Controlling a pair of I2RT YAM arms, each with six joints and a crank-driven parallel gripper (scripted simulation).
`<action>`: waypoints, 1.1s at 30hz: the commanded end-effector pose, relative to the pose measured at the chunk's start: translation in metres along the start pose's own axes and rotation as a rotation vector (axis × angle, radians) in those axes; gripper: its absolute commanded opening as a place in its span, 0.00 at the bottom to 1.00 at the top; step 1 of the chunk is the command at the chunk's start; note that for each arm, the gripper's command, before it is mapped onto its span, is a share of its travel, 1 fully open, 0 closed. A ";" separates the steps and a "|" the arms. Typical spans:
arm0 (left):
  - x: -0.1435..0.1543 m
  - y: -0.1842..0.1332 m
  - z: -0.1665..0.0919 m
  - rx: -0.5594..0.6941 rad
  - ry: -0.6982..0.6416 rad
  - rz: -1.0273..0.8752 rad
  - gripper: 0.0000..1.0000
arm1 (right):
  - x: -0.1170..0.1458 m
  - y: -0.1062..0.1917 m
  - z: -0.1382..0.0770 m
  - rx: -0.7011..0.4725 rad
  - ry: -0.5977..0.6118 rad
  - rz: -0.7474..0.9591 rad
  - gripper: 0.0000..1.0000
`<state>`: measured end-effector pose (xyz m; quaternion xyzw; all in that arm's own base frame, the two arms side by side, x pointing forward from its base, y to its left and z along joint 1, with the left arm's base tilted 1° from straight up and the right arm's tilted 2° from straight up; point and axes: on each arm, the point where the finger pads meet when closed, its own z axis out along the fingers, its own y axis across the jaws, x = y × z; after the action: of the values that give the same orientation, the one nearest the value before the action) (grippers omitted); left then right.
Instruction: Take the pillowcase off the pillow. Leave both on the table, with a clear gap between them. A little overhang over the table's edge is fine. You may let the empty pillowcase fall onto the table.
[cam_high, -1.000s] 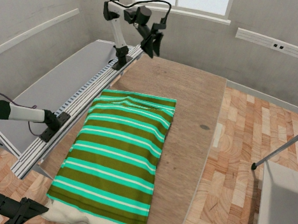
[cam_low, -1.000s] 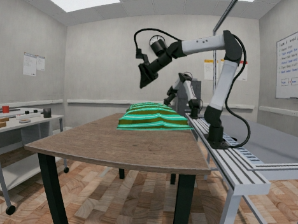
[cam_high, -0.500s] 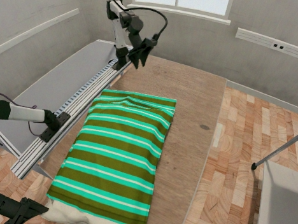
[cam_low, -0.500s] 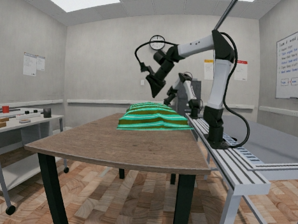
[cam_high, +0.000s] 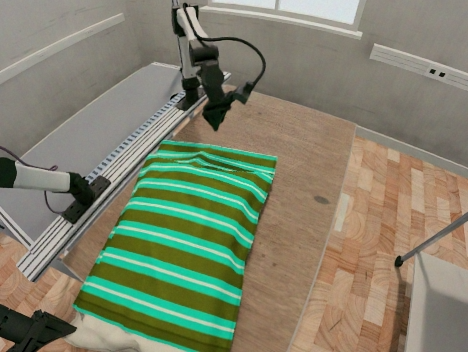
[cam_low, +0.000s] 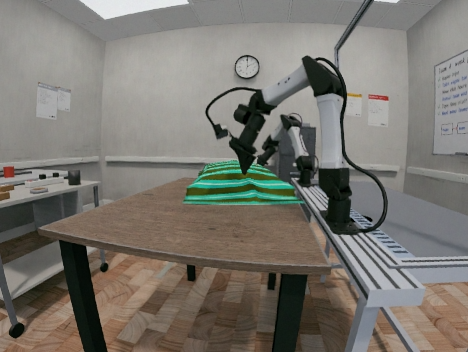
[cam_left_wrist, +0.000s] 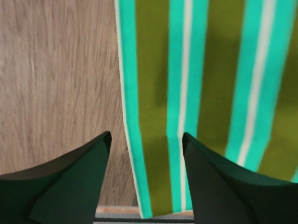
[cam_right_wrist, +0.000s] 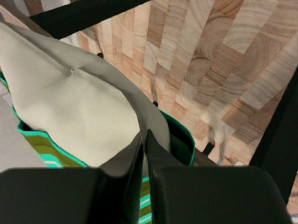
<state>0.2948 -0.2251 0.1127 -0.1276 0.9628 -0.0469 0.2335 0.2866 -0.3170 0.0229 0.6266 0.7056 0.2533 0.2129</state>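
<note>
Black right gripper (cam_high: 75, 329) (cam_low: 261, 163) (cam_right_wrist: 143, 136), closed, pinches the cream fabric pillow (cam_high: 105, 333) (cam_right_wrist: 75, 112) protruding from the green-striped cloth pillowcase (cam_high: 172, 237) (cam_low: 240, 191) (cam_left_wrist: 152, 95) (cam_right_wrist: 54, 151); black left gripper (cam_high: 215, 128) (cam_low: 244, 172) (cam_left_wrist: 146, 135), over half open, empty, hovers above.

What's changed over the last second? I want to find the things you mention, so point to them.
Left gripper (cam_high: 215, 127) (cam_low: 244, 172) (cam_left_wrist: 146, 135) came down and toward the rail side, now open above the pillowcase's (cam_high: 175, 220) (cam_low: 240, 192) (cam_left_wrist: 154, 65) (cam_right_wrist: 50, 148) closed end. Nothing newly gripped or released. Unchanged: right gripper (cam_high: 74, 329) (cam_low: 261, 162) (cam_right_wrist: 145, 134) shut on the pillow (cam_high: 100, 334) (cam_right_wrist: 75, 105), pillowcase still on it.
</note>
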 end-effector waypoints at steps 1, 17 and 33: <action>0.021 -0.003 0.016 -0.068 0.078 -0.033 0.63 | -0.014 0.019 -0.007 -0.030 -0.053 -0.072 0.01; 0.044 0.012 0.047 -0.124 0.118 0.010 0.63 | -0.014 0.019 -0.007 -0.030 -0.053 -0.072 0.01; 0.057 0.015 0.070 -0.121 0.113 0.005 0.63 | -0.014 0.019 -0.007 -0.030 -0.053 -0.072 0.01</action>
<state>0.2780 -0.2254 0.0379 -0.1416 0.9742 0.0014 0.1756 0.2866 -0.3170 0.0229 0.6266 0.7056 0.2533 0.2129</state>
